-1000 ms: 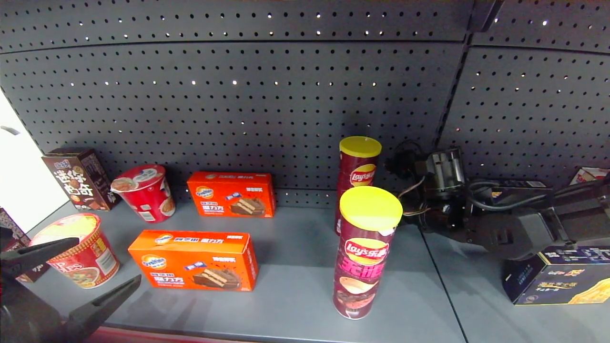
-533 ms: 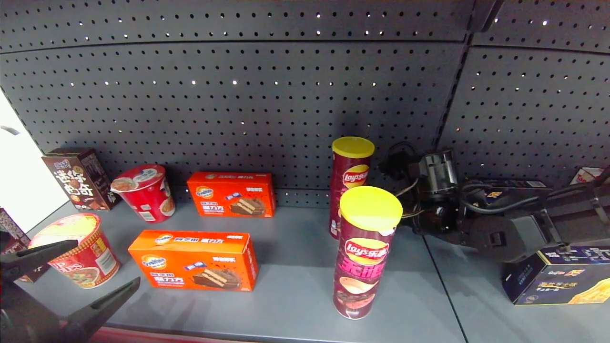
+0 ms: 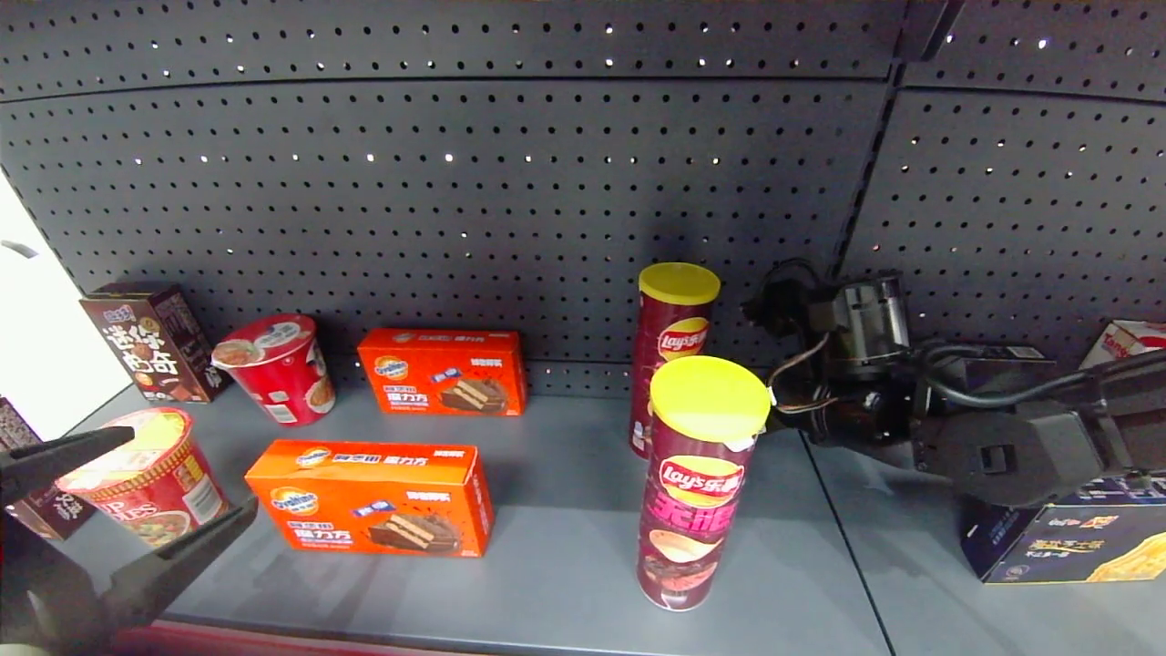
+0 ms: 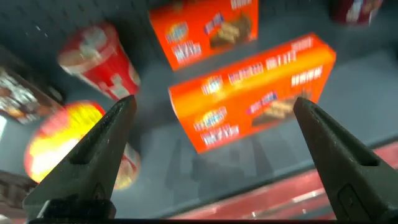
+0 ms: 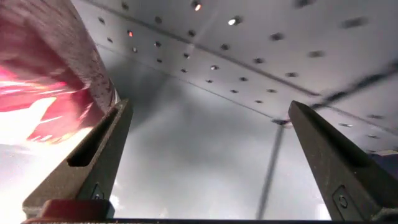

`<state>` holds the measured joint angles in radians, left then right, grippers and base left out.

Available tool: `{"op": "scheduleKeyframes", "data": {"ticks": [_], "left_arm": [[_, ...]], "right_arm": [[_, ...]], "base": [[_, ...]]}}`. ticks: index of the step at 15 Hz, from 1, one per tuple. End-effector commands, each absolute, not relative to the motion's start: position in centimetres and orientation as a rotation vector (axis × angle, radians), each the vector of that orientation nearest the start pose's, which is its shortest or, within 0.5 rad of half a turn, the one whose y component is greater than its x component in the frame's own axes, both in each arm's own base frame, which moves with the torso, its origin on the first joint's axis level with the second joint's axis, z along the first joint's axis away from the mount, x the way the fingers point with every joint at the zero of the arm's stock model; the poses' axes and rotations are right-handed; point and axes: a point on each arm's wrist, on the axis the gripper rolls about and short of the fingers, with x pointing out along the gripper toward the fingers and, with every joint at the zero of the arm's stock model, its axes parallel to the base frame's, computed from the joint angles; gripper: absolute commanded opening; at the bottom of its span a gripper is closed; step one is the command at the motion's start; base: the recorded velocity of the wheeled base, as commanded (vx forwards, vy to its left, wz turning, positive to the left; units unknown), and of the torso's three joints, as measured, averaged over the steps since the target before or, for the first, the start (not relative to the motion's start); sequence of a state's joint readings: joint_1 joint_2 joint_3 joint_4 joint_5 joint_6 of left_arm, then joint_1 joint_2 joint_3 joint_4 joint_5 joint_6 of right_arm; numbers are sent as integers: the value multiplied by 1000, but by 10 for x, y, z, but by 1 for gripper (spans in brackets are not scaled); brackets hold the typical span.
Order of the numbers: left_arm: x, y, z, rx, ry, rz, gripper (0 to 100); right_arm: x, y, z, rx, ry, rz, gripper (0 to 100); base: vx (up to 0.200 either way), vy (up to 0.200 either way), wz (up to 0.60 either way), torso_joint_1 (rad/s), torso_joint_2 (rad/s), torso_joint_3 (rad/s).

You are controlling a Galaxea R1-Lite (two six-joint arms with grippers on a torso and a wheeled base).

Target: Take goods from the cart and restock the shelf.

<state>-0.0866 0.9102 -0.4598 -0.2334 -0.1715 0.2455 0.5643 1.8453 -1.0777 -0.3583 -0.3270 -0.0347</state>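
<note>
Right hand (image 5: 208,109) beside rear can (image 3: 672,355), fingers apart.
Rear can upright on shelf (image 3: 565,565) near pegboard (image 3: 455,182), just behind front can (image 3: 697,483); left hand (image 3: 187,471) spread wide at shelf front, between cup (image 3: 146,487) and box (image 3: 373,497).

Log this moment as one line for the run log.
left tool open, near front noodle cup | right tool open, beside rear chip can | rear chip can upright on shelf
</note>
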Motion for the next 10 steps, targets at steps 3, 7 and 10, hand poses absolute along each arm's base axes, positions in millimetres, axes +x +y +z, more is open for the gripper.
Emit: {"op": "scheduleKeyframes", "data": {"ticks": [3, 7, 10], "left_arm": [[125, -16, 226, 243, 164, -290, 100], [150, -26, 242, 254, 155, -339, 100], [140, -24, 236, 250, 157, -326, 100]], "right_arm": [[271, 160, 215, -172, 287, 233, 100], [234, 137, 243, -129, 201, 254, 100], [194, 111, 272, -77, 88, 248, 100]], "base": [[0, 0, 0, 0, 0, 0], [0, 0, 0, 0, 0, 0], [0, 0, 0, 0, 0, 0]]}}
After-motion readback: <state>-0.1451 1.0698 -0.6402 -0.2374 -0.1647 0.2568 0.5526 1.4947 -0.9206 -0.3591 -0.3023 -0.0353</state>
